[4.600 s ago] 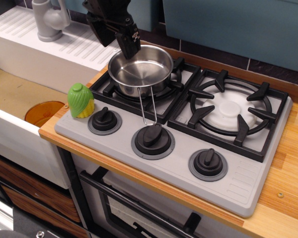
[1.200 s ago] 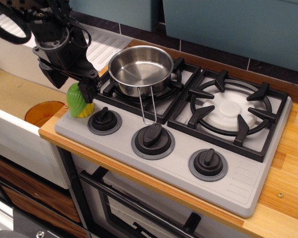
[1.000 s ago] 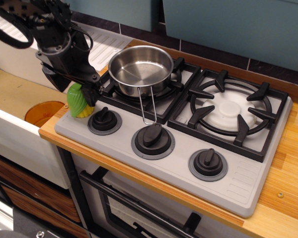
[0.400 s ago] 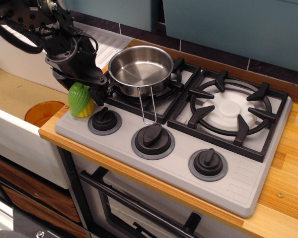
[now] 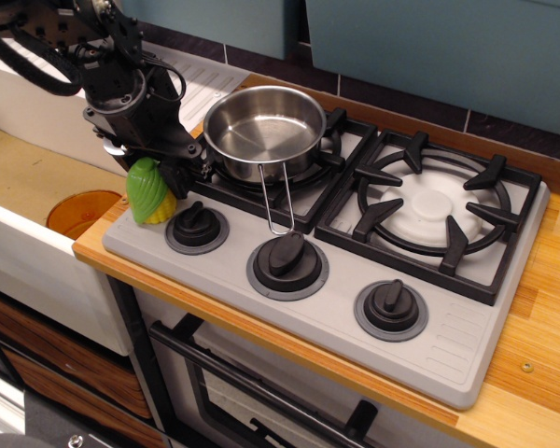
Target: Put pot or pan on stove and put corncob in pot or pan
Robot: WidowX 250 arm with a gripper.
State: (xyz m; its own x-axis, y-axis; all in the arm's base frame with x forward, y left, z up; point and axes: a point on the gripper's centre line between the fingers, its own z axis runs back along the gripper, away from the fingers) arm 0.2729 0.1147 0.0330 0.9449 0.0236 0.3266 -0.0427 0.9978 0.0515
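Note:
The shiny steel pan (image 5: 264, 131) sits on the left grate of the grey stove (image 5: 448, 345), its wire handle pointing toward the front knobs. The green corncob (image 5: 146, 193) is at the stove's front left corner, tilted a little, with yellow kernels low on its right side. My black gripper (image 5: 154, 175) has come down over the corncob from behind. One finger (image 5: 181, 177) shows on its right side and the other is hidden behind the husk. The jaws are only partly closed around the corncob.
Three black knobs (image 5: 287, 259) line the stove's front. The right grate (image 5: 435, 209) is bare. A white sink with an orange bowl in it lies to the left, beside the wooden counter edge (image 5: 93, 247). A teal wall runs behind.
My gripper moved from the pan's rim over to the left and down onto the corncob. In the last half second it sank lower and the corncob tilted slightly left.

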